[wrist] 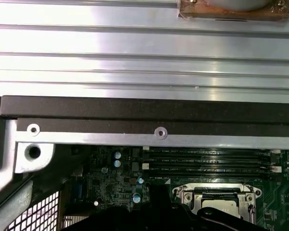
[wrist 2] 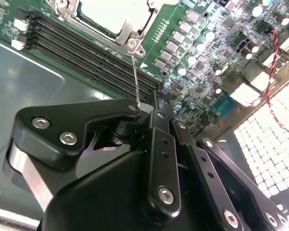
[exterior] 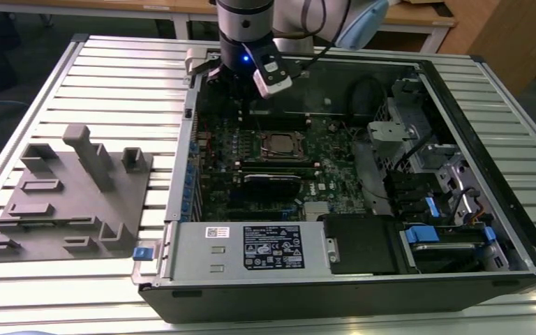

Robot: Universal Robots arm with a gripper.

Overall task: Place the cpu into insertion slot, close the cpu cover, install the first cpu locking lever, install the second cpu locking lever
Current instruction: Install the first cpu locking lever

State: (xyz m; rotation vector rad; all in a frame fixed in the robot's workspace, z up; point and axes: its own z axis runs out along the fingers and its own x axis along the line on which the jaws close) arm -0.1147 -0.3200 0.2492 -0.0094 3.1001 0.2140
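Observation:
The cpu (wrist 2: 113,14) lies in the insertion slot (exterior: 282,144) on the green board, its pale metal top showing through the window of the cpu cover (wrist 2: 133,32), which lies flat over it. A thin wire locking lever (wrist 2: 135,72) rises from beside the socket up to my gripper (wrist 2: 147,108). The gripper's black links converge to a shut tip right at the lever's free end. I cannot tell whether the wire is clamped or only touched. In the exterior view my gripper (exterior: 235,89) hangs inside the case behind the socket. The first wrist view shows the cover (wrist: 216,191) too.
The open computer case sits on a slatted metal table (exterior: 109,84). A grey fixture (exterior: 63,195) lies at the exterior view's left. The power supply (exterior: 268,248) fills the left part of the case front. Long black memory slots (wrist 2: 86,57) and the case wall (wrist: 135,115) lie close to the gripper.

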